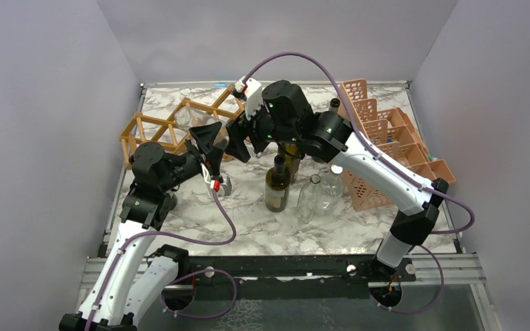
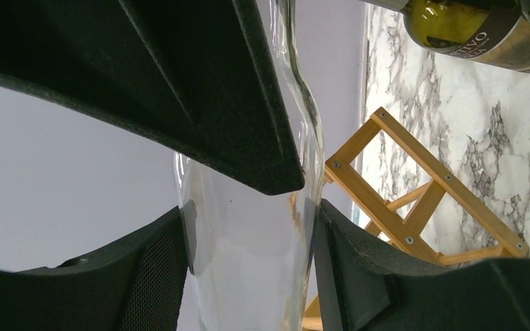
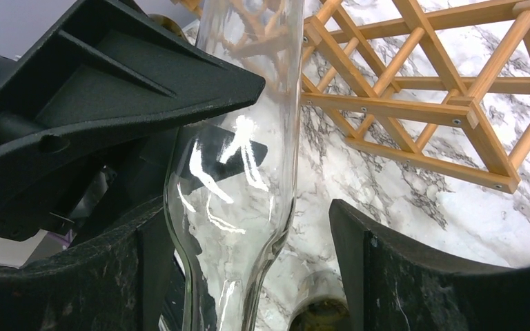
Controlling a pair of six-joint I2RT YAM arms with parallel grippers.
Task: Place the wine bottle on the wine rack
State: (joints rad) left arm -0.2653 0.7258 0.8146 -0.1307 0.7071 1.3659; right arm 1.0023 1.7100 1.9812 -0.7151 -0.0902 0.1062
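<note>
A: Any writing to read?
B: One label only. A dark bottle [image 2: 469, 31] at the top of the left wrist view carries pale letters ending "TIVO". The rest is cut off.
A: Left to right, then.
B: The rack [image 1: 153, 127] is at the rear left of the table [image 1: 283, 234]. Just right of it, the left gripper [image 1: 212, 150] is clamped on the clear bottle [image 3: 234, 172], both pads against the glass. The bottle is in front of the rack's right end, in no cell. The right gripper [image 3: 245, 227] straddles the same bottle, jaws wide, with a gap on one side.
A: What crowds it?
B: Mid-table, dark bottles [image 1: 277, 186] stand upright, one partly under the right arm. Clear ones [image 1: 315, 196] are just beside them. A pink crate [image 1: 386, 138] is at the far right.
A: Surface, room?
B: White marble with grey veins. Plain pale walls [image 1: 41, 103] on three sides.
</note>
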